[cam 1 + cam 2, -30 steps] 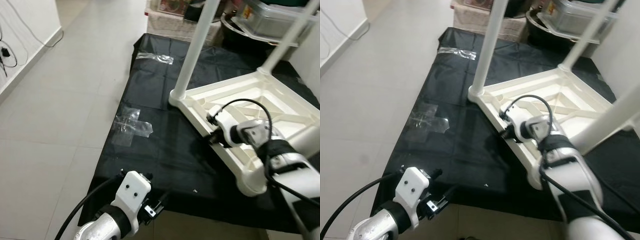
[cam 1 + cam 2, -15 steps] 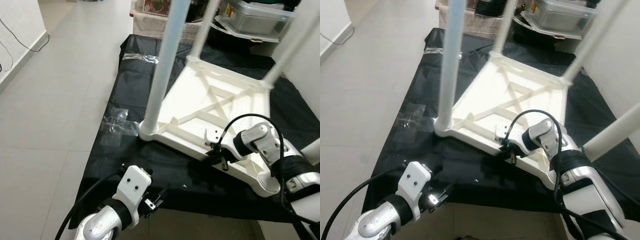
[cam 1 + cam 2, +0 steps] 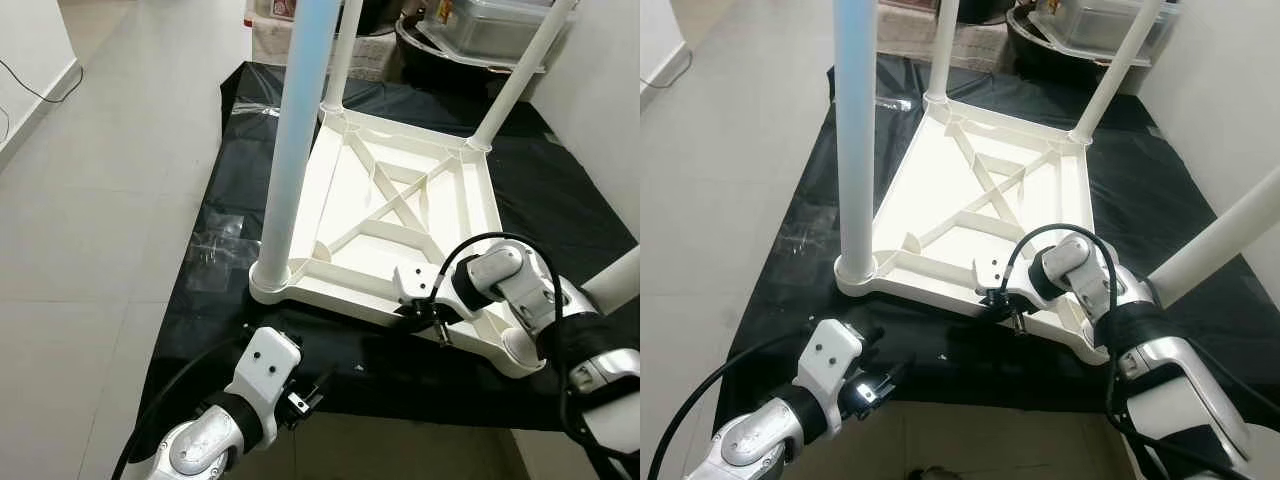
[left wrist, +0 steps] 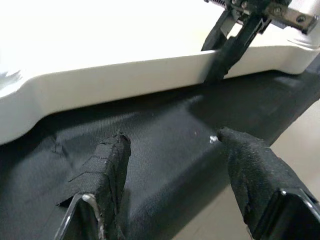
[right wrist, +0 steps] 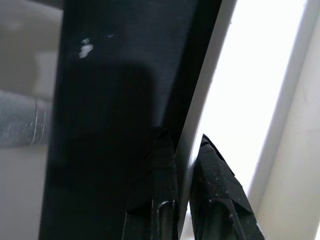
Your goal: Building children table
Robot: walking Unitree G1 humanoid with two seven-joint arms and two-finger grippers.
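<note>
The white table (image 3: 400,200) lies upside down on the black sheet (image 3: 240,170) over a raised surface, with its legs (image 3: 295,130) pointing up. A second ago it sat turned, with one corner toward the robot. Now its short edge faces the robot, so it has been swung around, though the head camera has moved too. I think this turning brings another side within reach for the building work.

The right gripper (image 3: 1012,318) pinches the table's near rim, one black finger on each side, nearly closed on it. The right wrist view shows the thin white rim squeezed between the two fingers (image 5: 162,165).

The left gripper (image 4: 172,165) hangs over the near edge of the sheet, just in front of the table. Its fingers are wide apart and hold nothing.

The tops of the legs are cut off, so I cannot tell how well each one is fixed. Some clear tape (image 3: 215,245) sticks to the sheet, hard to make out.
</note>
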